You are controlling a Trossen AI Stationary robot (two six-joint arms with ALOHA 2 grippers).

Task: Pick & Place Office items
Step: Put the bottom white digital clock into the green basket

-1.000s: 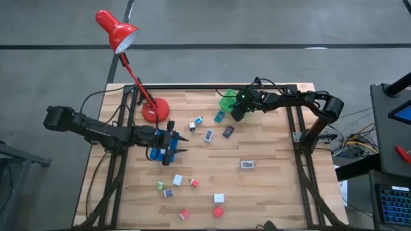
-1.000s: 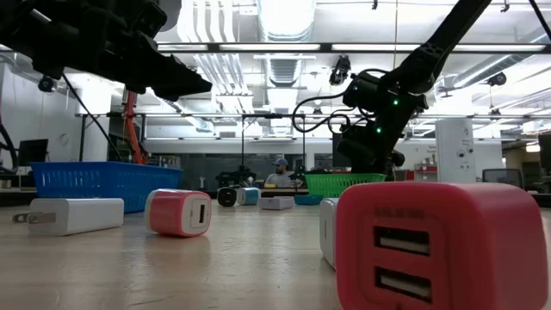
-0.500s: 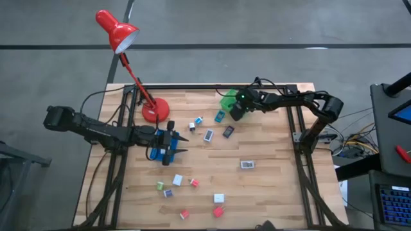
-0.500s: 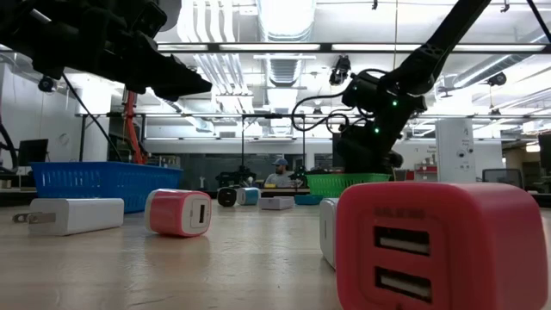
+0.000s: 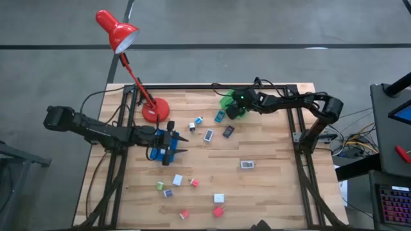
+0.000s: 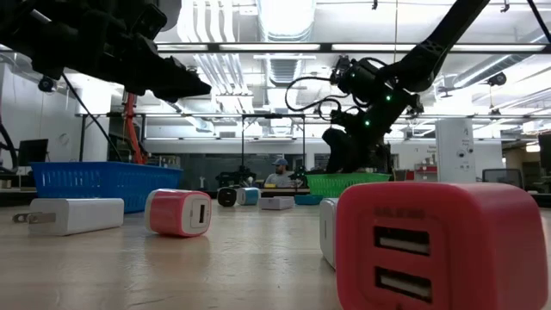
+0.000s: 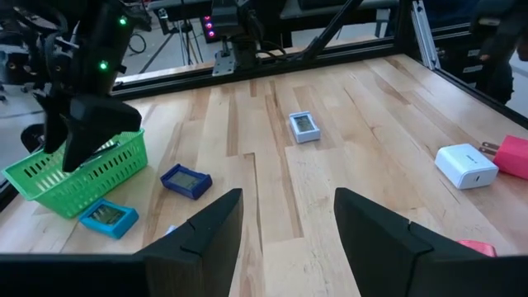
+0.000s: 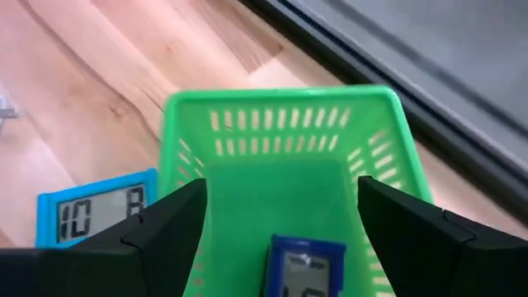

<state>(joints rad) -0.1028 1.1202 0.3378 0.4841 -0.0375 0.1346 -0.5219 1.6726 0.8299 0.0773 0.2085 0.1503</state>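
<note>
The right gripper (image 8: 280,239) hangs over the green slotted plastic basket (image 8: 285,132), fingers spread and empty; a dark blue flat clock piece (image 8: 301,268) lies in the basket between them. The teal flat clock (image 8: 95,216) lies just outside on the bench, nearest this arm. The left gripper (image 7: 285,239) waits half-spread, empty.

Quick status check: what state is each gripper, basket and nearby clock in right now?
Right gripper: open, above the green plastic basket.
Dark blue digital clock: lying inside the green basket, released.
Light blue digital clock: on the wooden table, beside the basket.
Left gripper: open, empty, over the blue plastic basket.
</note>
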